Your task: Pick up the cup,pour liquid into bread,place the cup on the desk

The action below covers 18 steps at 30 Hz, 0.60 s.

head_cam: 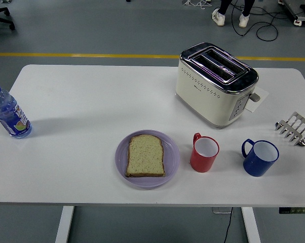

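At nine o'clock, near the white table's (pixel 91 101) left edge: clear plastic water bottle with a blue cap (pixel 8 112), upright. At six: slice of bread (pixel 146 155) flat on a round lilac plate (pixel 170 164). Just right of it: red cup with white inside (pixel 204 153), upright, handle at eleven. Beyond, at one: cream two-slot toaster (pixel 215 83). At four: blue cup (pixel 260 157). At three: small metal toast rack (pixel 294 128). No robot hand in view, so grip cannot be told.

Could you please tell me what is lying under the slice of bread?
The bread lies flat on a lilac plate, which stands on the white table. The plate's middle is covered by the slice.
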Tool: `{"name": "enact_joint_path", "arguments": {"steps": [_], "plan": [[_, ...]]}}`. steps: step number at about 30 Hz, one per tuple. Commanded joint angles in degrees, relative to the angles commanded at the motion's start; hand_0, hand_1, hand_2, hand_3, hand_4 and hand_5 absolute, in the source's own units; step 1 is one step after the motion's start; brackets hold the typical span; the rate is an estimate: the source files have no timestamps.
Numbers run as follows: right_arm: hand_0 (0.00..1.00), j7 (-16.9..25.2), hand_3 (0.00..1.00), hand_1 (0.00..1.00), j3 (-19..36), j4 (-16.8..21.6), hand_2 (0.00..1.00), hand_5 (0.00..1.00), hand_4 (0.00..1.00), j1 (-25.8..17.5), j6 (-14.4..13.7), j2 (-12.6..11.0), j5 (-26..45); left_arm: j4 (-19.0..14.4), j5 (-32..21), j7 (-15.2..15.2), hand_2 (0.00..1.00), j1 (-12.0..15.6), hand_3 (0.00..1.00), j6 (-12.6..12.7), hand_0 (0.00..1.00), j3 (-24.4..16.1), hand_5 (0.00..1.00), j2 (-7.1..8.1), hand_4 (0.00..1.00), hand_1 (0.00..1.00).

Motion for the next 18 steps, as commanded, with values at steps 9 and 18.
{"name": "enact_joint_path", "arguments": {"steps": [9,18], "plan": [[0.777,0.00,0.722,0.677,0.11,-0.33,0.736,0.322,0.675,0.29,0.01,0.27,0.06,-0.04,0.07,-0.03,0.653,-0.36,0.505,0.02,0.633,-0.59,0.855,-0.01,0.241,0.646],[0.776,0.22,0.714,0.676,0.34,-0.43,0.736,0.304,0.667,0.49,-0.02,0.32,0.58,-0.04,0.23,-0.04,0.653,-0.60,0.505,0.05,0.634,-0.75,0.856,0.00,0.240,0.644]]}}
